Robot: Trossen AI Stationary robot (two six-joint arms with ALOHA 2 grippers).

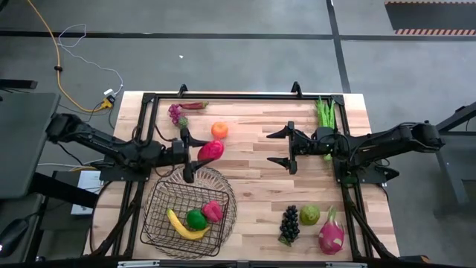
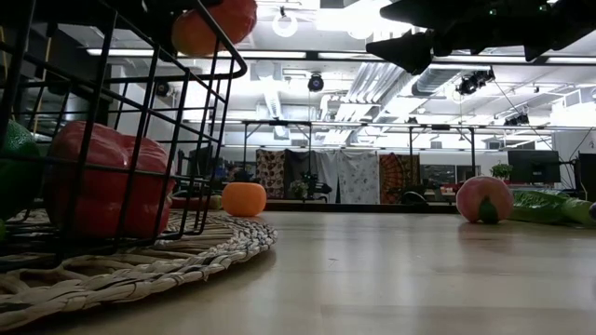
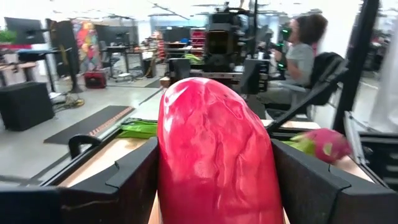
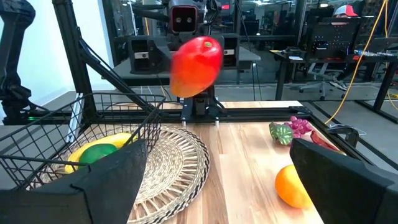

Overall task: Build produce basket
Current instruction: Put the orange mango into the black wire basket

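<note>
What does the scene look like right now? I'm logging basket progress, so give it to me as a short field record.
left gripper: shut on the mango, held above the table beside the basket rim
right gripper: open, empty, mid-table
basket: on a woven mat
in basket: banana, lime, red piece
loose on table: orange, purple grapes, green beans, dark grapes, pear, dragon fruit

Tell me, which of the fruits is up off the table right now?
The red-yellow mango: the left tool grips it in the air beside the basket. The other loose fruit lies on the table, like the orange.
</note>
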